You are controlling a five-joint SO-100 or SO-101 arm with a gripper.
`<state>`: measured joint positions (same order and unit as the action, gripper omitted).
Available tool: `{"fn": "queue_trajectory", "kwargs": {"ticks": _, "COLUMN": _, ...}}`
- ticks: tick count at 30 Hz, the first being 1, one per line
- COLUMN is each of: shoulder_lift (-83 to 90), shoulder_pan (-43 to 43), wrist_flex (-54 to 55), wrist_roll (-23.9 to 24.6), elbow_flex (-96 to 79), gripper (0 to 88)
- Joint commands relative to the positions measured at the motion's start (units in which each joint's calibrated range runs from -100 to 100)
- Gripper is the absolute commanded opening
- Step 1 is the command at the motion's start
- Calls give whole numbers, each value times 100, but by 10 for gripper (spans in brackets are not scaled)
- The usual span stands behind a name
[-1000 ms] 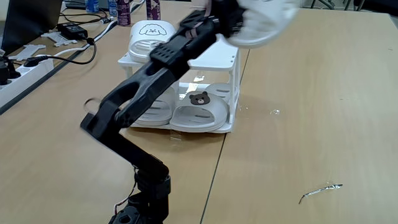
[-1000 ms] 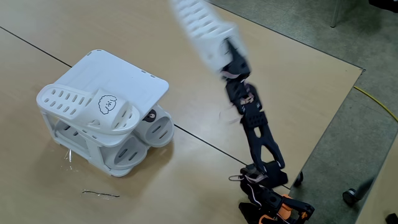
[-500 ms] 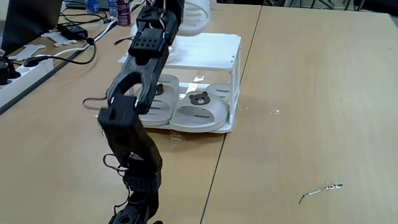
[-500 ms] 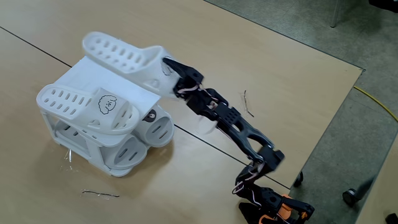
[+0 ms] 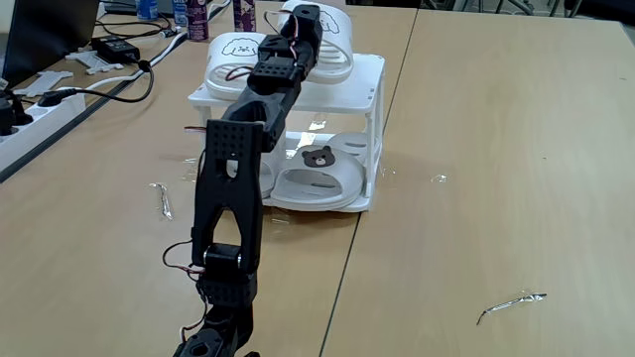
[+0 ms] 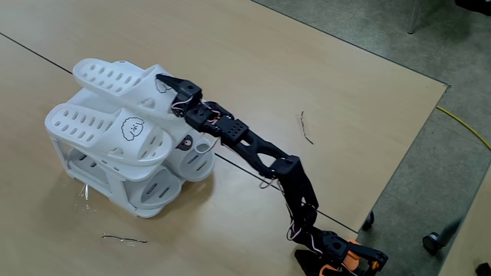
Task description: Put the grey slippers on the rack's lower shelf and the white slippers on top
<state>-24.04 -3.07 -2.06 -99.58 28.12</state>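
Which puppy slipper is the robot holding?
The white slipper farther back on the rack's top; the gripper grips its strap. The other sits alone.

The black arm stretched far forward from its base, nearly straight, with the gripper point(image 6: 165, 81) at full reach, its jaws clamped together on something.

You see matt white rubber slippers point(image 6: 115, 103) with slotted footbeds on a smooth white plastic rack point(image 5: 369, 109), its bottom tier glossy. The grey rubber slippers point(image 5: 317, 178) look matt. The black plastic arm point(image 6: 253, 149) is dull; the tan wood-look table point(image 5: 496, 159) is smooth.
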Motion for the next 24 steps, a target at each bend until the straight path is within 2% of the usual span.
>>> {"fn": "queue_trajectory", "kwargs": {"ticks": 1, "shoulder_lift": -511, "shoulder_pan": 44, "wrist_flex": 59, "wrist_roll": -42, "elbow_flex": 1450, "gripper": 6}}
{"fn": "queue_trajectory", "kwargs": {"ticks": 7, "shoulder_lift": -848, "shoulder_pan": 52, "wrist_flex": 51, "wrist_roll": -42, "elbow_flex": 1667, "gripper": 20}}
{"fn": "queue_trajectory", "kwargs": {"ticks": 12, "shoulder_lift": -537, "shoulder_pan": 44, "wrist_flex": 33, "wrist_roll": -42, "elbow_flex": 1144, "gripper": 262}}
{"fn": "queue_trajectory", "kwargs": {"ticks": 24, "shoulder_lift": 2047, "shoulder_pan": 315, "wrist_flex": 59, "wrist_roll": -42, "elbow_flex": -2212, "gripper": 270}}
